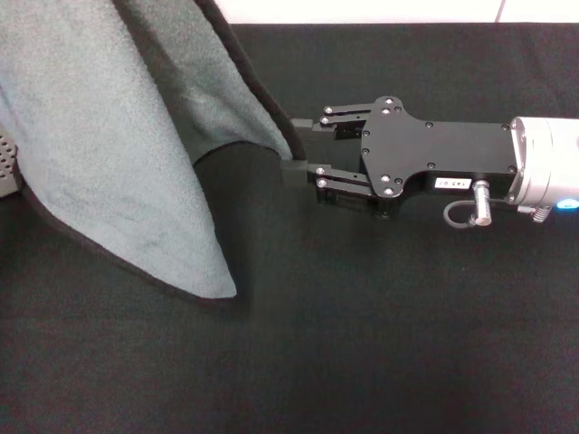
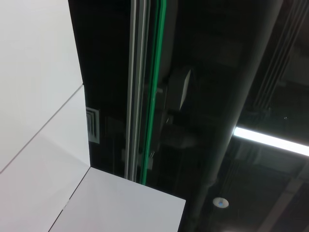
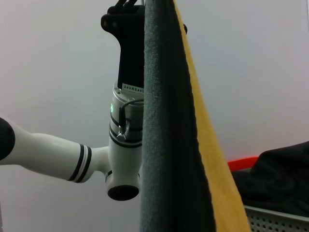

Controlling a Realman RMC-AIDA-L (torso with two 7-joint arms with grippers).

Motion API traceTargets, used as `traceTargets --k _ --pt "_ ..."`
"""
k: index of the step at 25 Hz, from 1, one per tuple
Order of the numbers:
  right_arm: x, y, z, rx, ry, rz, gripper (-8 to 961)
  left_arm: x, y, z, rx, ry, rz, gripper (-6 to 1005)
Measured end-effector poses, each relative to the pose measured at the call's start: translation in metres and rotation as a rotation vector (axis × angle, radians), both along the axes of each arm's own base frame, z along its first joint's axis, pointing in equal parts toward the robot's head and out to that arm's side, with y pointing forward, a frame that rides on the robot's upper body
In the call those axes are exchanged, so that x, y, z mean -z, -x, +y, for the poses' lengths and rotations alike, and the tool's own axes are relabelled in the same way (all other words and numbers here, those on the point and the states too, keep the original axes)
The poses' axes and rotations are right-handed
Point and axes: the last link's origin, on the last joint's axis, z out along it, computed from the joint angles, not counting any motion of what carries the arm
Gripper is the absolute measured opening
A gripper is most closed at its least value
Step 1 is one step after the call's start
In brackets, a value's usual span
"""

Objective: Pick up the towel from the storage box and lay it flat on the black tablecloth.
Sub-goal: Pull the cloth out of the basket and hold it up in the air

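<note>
The grey-green towel with black edging hangs from above over the left of the black tablecloth. My right gripper reaches in from the right at the towel's hanging right edge, its jaws apart on either side of the black edging. In the right wrist view the towel hangs edge-on close to the camera, with a yellow-orange layer behind it. My left gripper is high up, shut on the towel's top. A corner of the perforated storage box shows at the far left and again in the right wrist view.
The left wrist view shows only ceiling and wall. A red strip and a dark heap lie beyond the box. White wall runs behind the table's far edge.
</note>
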Motion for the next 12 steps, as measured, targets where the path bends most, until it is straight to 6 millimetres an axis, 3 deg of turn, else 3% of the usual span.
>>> traceTargets --k 4,12 --pt "-0.0001 0.0001 -0.0001 -0.004 -0.001 -0.004 457 -0.0002 0.0003 -0.0001 -0.001 -0.001 0.0 19" --pt "0.0009 -0.0017 -0.0002 -0.014 -0.007 -0.026 259 -0.0001 0.0004 -0.0005 -0.002 -0.002 -0.003 18"
